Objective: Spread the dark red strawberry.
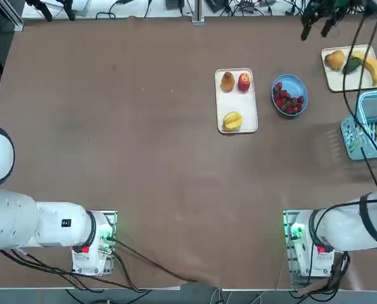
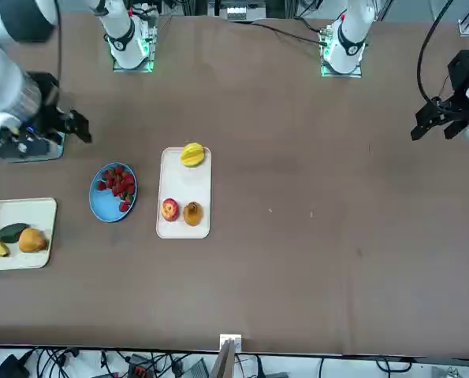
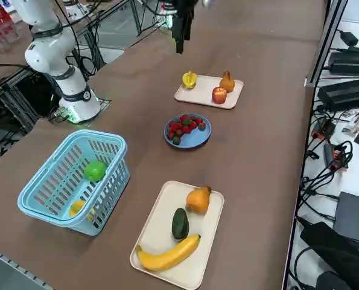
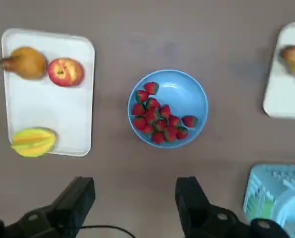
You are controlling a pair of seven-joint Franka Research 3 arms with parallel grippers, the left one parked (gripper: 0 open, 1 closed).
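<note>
Several small dark red strawberries (image 4: 159,120) lie heaped in a shallow blue bowl (image 4: 187,94) on the brown table. The same heap of strawberries (image 1: 288,100) shows in the top view, as strawberries (image 2: 120,185) in the front view and as strawberries (image 3: 184,125) in the side view. My right gripper (image 4: 135,198) hangs high above the table, on the robot's side of the bowl, touching nothing. It is open, with nothing between its fingers. The right gripper (image 3: 180,45) also shows in the side view and the right gripper (image 2: 78,126) in the front view.
A white tray (image 1: 236,95) beside the bowl carries a pear, a red apple (image 1: 244,81) and a yellow star fruit. A second tray (image 3: 167,241) holds a banana, an avocado and a pear. A light blue basket (image 3: 76,175) with a green and a yellow fruit stands near the right edge.
</note>
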